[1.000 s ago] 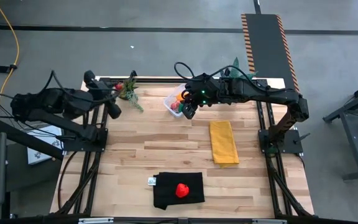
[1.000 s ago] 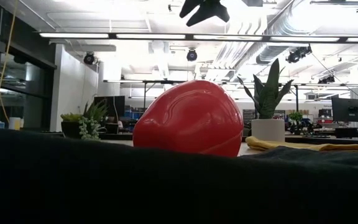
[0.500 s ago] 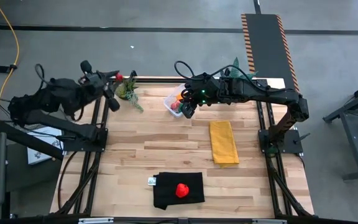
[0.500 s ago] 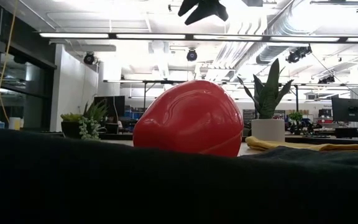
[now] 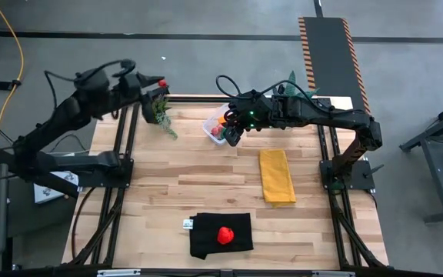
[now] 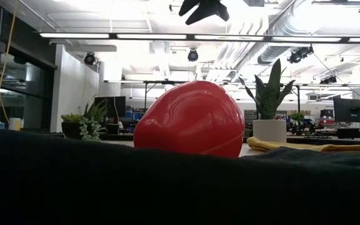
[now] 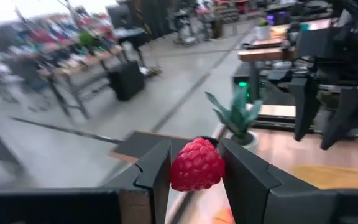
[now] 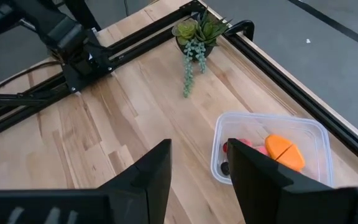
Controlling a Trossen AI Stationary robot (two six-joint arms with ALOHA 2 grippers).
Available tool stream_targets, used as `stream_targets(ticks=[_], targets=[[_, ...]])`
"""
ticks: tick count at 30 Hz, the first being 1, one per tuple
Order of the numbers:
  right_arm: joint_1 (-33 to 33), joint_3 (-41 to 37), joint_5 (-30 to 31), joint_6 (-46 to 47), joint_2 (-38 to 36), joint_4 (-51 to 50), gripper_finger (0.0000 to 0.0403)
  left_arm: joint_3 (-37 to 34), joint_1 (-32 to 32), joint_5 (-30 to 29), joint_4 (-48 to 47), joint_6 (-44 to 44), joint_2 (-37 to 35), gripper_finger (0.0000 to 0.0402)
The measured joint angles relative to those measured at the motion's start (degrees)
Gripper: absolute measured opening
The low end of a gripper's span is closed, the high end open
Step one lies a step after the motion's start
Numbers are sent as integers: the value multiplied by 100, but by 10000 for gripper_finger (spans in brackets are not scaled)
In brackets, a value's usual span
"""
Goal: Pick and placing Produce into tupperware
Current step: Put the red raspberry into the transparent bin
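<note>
left wrist view shows the left gripper (image 7: pixel 194 168) clamped on a red raspberry (image 7: pixel 196 164), raised near the trailing plant (image 5: pixel 158 115) at the far left corner. tupperware (image 5: pixel 216 123) sits at the far edge, mid-table, holding an orange piece (image 8: pixel 283 151) and berries. right gripper (image 8: pixel 199 163) hovers beside it, fingers parted, nothing between them. a red strawberry (image 5: pixel 224 235) waits on the black cloth (image 5: pixel 206 240). recommendation: carry the raspberry high over the plant, centre above the tub, keep clear of the right arm, then lower before release.
</note>
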Motion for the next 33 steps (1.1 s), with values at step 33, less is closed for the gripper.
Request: stream_targets(ticks=[33], targets=[[2, 0, 299, -22, -572, -386, 147, -1, 1479, 3180, 615, -757, 2692, 117]])
